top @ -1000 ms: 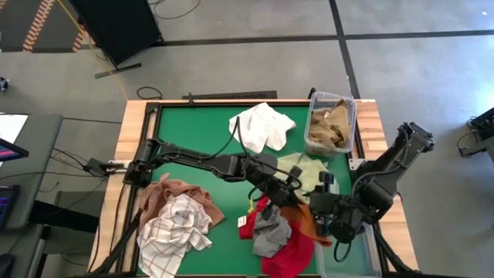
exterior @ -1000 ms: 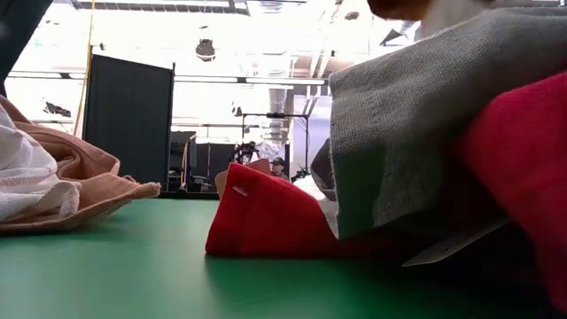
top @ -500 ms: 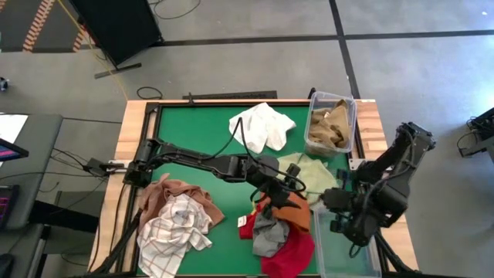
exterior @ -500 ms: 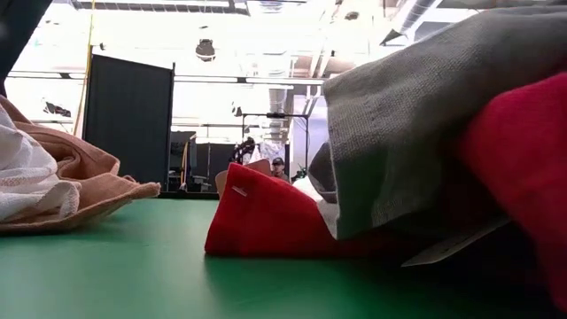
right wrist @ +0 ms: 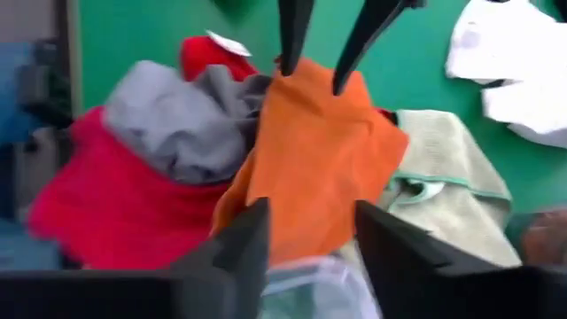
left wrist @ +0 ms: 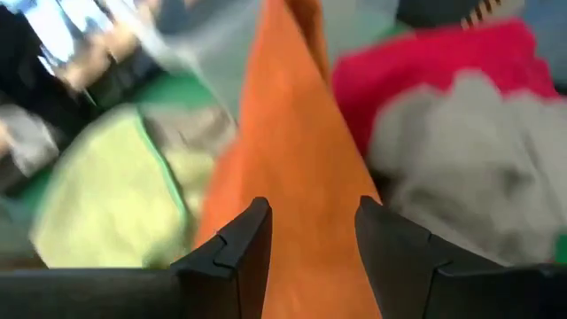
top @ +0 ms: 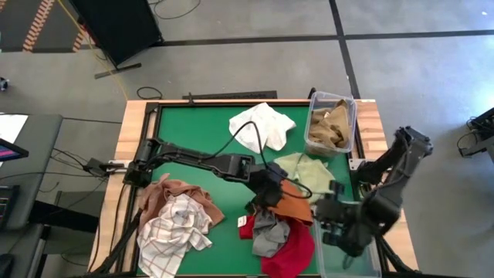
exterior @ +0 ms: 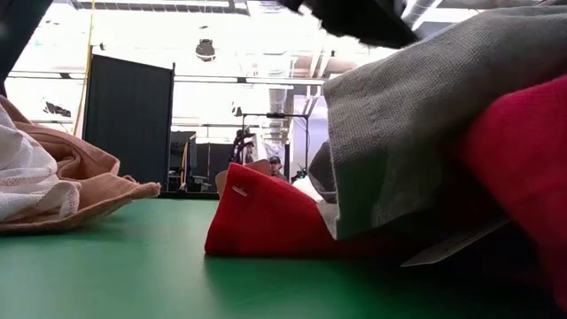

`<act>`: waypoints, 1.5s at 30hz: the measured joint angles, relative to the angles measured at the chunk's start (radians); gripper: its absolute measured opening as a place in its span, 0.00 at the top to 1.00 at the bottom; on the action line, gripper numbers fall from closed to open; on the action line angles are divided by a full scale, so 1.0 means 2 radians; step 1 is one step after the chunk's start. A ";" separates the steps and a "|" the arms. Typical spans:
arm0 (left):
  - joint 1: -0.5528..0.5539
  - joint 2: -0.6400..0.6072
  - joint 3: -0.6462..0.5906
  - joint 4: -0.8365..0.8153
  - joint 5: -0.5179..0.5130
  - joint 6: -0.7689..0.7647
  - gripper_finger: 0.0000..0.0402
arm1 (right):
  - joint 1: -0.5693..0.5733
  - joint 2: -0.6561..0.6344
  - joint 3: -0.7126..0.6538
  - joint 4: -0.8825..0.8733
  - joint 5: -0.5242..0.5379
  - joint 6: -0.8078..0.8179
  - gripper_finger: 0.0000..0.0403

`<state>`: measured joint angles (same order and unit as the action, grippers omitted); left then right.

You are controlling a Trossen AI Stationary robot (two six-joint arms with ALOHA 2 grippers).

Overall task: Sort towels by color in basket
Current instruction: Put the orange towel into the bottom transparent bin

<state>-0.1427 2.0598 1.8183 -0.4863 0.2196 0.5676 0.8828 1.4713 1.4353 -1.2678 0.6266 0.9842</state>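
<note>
An orange towel [top: 295, 207] lies spread on a heap, between a grey towel [top: 268, 232] on a red towel [top: 293, 253] and a pale green towel [top: 309, 171]. My left gripper [right wrist: 312, 78] stands open at the orange towel's [right wrist: 310, 151] edge, pointing down at a slant. My right gripper [right wrist: 310, 213] is open, to the right of the heap and above it, with nothing between its fingers. A white towel [top: 262, 126] lies at the far middle. A rust-brown towel [top: 174, 193] and a white checked towel [top: 174, 232] lie at the near left. My left gripper has one open finger [right wrist: 288, 62] at each side of the orange towel's edge toward the table's left [right wrist: 306, 75]. I cannot tell whether the fingers touch the cloth.
A clear basket [top: 332, 123] holding tan towels stands at the far right corner. Another clear basket [top: 347, 259] sits at the near right, under my right arm. Bare green table [top: 201, 127] lies at the far left.
My left gripper has tipped downward and now shows at the top of the low view. The orange towel, bunched between the two grippers a second ago, has come away from my right gripper and lies spread out on the heap, farther toward the table's left.
</note>
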 joint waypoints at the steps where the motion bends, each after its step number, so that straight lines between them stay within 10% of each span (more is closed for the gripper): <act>1: 0.000 0.000 0.000 -0.015 -0.001 -0.005 0.61 | -0.010 0.007 0.000 0.000 0.000 -0.003 0.44; 12: 0.000 0.000 -0.036 -0.042 -0.021 -0.042 0.61 | -0.101 0.107 0.000 0.002 -0.053 -0.098 0.13; 39: -0.007 0.000 -0.102 -0.048 -0.041 -0.082 0.61 | -0.238 0.134 -0.148 0.210 -0.147 -0.147 0.20; 45: -0.007 0.000 -0.102 -0.075 -0.047 -0.082 0.61 | -0.257 0.134 -0.164 0.221 -0.161 -0.147 0.44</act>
<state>-0.1574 2.0602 1.6135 -0.6362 0.1262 0.4039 0.3697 1.7401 1.1071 -0.8253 0.3042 0.6901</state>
